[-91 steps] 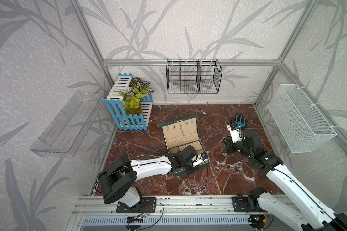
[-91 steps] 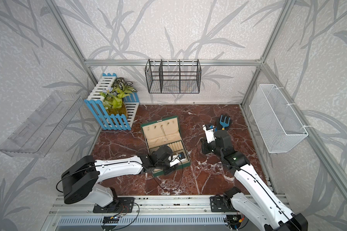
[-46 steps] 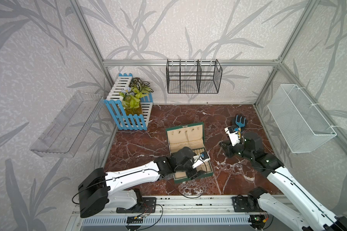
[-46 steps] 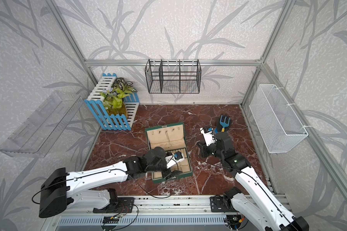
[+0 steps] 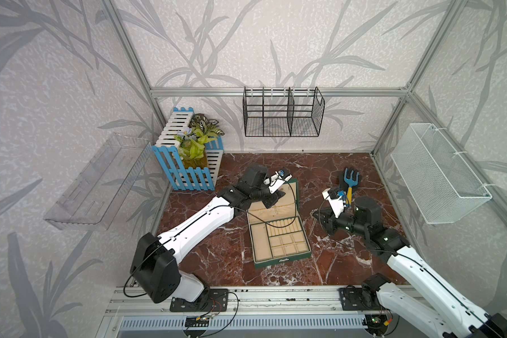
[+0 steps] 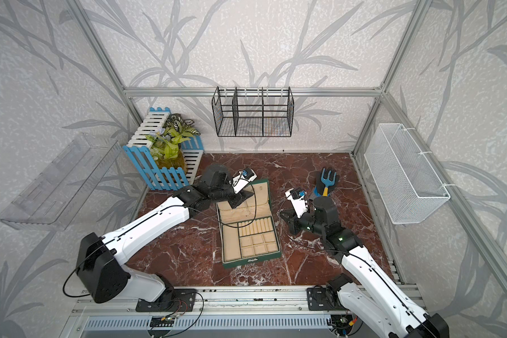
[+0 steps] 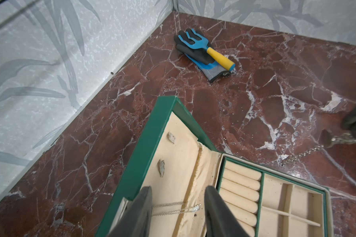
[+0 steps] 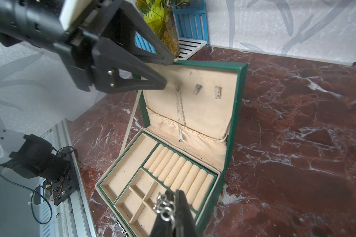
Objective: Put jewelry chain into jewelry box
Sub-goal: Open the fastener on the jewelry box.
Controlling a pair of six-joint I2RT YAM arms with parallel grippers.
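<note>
The dark green jewelry box (image 5: 281,259) (image 6: 251,262) lies open mid-table with its lid (image 8: 241,92) raised. My right gripper (image 8: 174,194) (image 5: 315,216) is shut on one end of the chunky jewelry chain (image 8: 165,207), just right of the box. The rest of the chain (image 7: 302,156) trails down to the marble. My left gripper (image 7: 178,197) (image 6: 240,199) is part open at the middle of the raised lid. One finger is outside the green edge (image 7: 152,143) and the other is over the lining. A thin necklace (image 8: 180,115) hangs from a lid hook between them.
A glove with a blue rake (image 5: 349,181) lies at the back right. A blue-and-white fence planter (image 5: 188,164) stands back left. On the walls are a black wire basket (image 5: 281,117), a white mesh basket (image 5: 439,175) and a clear shelf (image 5: 100,181).
My left arm swung from the box's near side to the middle of the raised lid, and its jaws opened. The box shifted nearer and to the right. The right gripper edged toward the box.
</note>
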